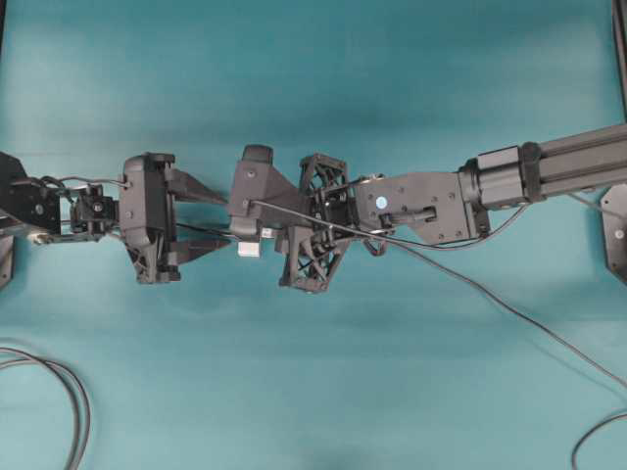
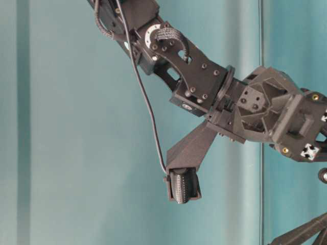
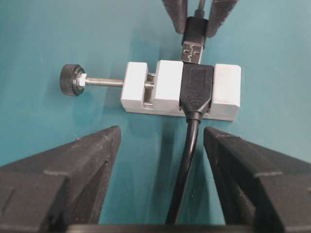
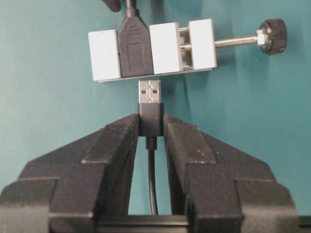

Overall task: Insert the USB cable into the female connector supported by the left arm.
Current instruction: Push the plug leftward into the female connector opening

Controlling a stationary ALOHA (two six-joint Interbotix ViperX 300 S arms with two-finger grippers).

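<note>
Looming black arms are filling the overhead view: the left arm's black pincer (image 1: 211, 223), with its two pointed triangular fingers, is standing wide open at centre left, and the right arm's black pincer (image 1: 257, 217) is reaching in from the right over the flat teal worktop (image 1: 313, 78). A sliver of the white block is showing between them.

At table level, only the right arm is reading clearly, a thin dark cord trailing down to its wrist camera; the task's things are hidden.

From the left wrist, matte, grainy fingers (image 3: 73, 179) are framing the lower corners, holding nothing. Lying at upper centre is the female connector (image 3: 197, 90), a glossy black socket housing clamped in a small white rectangular block with a threaded rod and knurled dark knob.

From the right wrist, the right pincer is clamping the USB cable (image 4: 150, 104) by its black moulded body. Its shiny grey metal plug is lining up just below the socket mouth, apparently not yet inside. Alignment looks unfinished; the push home seems left.
</note>
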